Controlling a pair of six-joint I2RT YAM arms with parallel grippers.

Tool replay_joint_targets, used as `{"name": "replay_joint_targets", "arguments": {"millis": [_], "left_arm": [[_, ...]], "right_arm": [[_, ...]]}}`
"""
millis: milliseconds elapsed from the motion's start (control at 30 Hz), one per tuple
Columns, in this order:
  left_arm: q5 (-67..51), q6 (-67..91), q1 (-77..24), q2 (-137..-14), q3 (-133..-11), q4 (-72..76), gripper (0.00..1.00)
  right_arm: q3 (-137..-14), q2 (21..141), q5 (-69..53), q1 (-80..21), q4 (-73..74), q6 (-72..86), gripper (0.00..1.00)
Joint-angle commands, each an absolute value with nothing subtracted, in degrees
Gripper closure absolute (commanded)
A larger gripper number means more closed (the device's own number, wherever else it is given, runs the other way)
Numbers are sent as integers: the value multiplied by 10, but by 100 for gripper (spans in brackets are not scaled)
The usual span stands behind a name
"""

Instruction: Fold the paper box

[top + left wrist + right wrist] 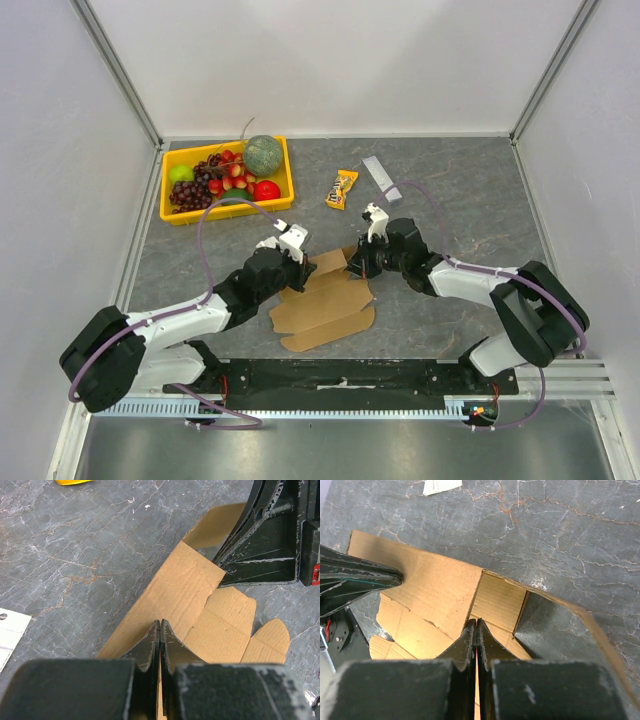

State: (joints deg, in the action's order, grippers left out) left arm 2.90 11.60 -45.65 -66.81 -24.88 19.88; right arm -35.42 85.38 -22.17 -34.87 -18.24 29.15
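touching the paper box (325, 305): left gripper (159, 625), right gripper (476, 624); yellow tray (230, 213) holds fruit (215, 175).

Brown corrugated paper box (322, 308), die-cut sheet, mostly flat, far flaps raised upright

I'm driving this from a robotics lab test cell, as far as I can see. Plain white panel walls (330, 60) box in a grey stone-patterned bench (470, 190). The left arm (190, 320) and right arm (470, 280) are mounted on a black plate (340, 380) and an aluminium rail (590, 375) along its near edge. A purple cable (205, 240) loops loose.
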Motion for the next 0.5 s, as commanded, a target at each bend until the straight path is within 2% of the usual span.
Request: {"name": "replay_joint_targets", "arguments": {"millis": [0, 100, 333, 467], "left_arm": [[31, 129, -455, -663, -240, 199, 98], [30, 129, -455, -663, -239, 199, 98], [31, 128, -454, -664, -242, 199, 98], [28, 128, -456, -667, -245, 199, 98]], "right_arm": [[-340, 849, -272, -335, -250, 313, 100], [-336, 846, -260, -327, -248, 316, 100], [-351, 824, -131, -325, -144, 274, 99], [-357, 835, -117, -325, -129, 264, 99]]}}
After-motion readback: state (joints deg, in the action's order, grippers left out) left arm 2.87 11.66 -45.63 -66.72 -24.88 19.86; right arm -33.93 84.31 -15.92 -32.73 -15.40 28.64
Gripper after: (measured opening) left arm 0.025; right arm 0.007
